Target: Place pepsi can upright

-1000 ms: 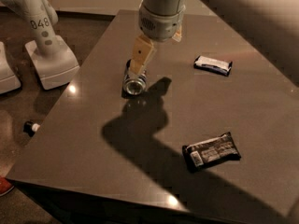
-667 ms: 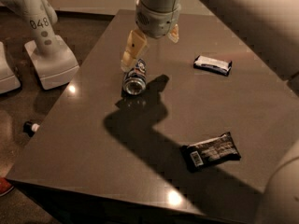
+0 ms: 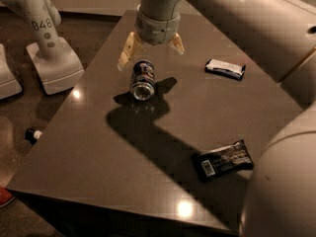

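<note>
My gripper point(image 3: 150, 58) hangs over the far half of the table point(image 3: 89, 152), its two pale fingers point(image 3: 127, 51) spread wide apart with nothing held between them. One fingertip points down to the left of the pepsi can point(image 3: 143, 79) and the other sits higher, off to the can's right. The can's far end lies just below the gap between them; whether either finger touches it I cannot tell.

The pepsi can lies on its side on the dark tabletop, not upright. Its shiny silver end faces the camera and its blue body runs away towards my wrist point(image 3: 158, 21), which sits directly above the fingers. A broad shadow point(image 3: 148, 132) of my arm spreads from the can towards the near right of the table.

Further out, a flat black snack packet point(image 3: 225, 68) with a pale face lies well to the right of the can, near the far right edge. A second black packet point(image 3: 222, 161) lies nearer the camera on the right (its label is too small to read).

To the left, off the table, stands another robot's white base point(image 3: 52, 65), its column marked 048. A small dark bottle-like thing point(image 3: 32, 135) lies on the floor beside the table's left edge.
</note>
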Robot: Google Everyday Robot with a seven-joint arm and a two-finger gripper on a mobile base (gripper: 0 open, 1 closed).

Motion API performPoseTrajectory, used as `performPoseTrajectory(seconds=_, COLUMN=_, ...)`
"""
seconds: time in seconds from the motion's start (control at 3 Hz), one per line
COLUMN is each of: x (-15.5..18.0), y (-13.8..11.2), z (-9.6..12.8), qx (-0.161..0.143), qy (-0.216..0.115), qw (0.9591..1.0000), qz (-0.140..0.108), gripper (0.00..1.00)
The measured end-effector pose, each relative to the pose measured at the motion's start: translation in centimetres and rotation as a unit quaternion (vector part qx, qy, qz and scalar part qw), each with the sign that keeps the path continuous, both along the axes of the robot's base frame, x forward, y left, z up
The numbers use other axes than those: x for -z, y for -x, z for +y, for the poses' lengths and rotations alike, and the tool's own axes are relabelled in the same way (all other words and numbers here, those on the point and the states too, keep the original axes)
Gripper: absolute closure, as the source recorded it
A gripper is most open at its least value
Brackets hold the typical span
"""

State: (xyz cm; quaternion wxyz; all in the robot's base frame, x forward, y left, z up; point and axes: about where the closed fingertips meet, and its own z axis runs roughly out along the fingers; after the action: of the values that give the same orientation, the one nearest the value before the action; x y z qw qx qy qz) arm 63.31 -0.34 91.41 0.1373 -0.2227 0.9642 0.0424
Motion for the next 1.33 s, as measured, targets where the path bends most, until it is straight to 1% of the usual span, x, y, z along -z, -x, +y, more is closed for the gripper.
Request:
performPoseTrajectory(seconds=0.33, x=1.8, y=-1.3, z=0.7, qx=0.046, qy=-0.008, qw=0.9986, qz=0.023, gripper=0.00)
performPoseTrajectory(seconds=0.67, x=3.5, y=-2.5, z=1.7, qx=0.076, qy=-0.009, qw=0.9960, qz=0.047, gripper=0.00)
performPoseTrajectory(seconds=1.0, x=5.0, y=-3.0, z=2.2, qx=0.098, qy=-0.008, qw=0.9929, qz=0.066, gripper=0.00)
performPoseTrajectory(seconds=1.33, x=6.0, y=-2.4, z=2.5, qx=0.121, qy=-0.001, qw=0.9896, qz=0.078, gripper=0.03)
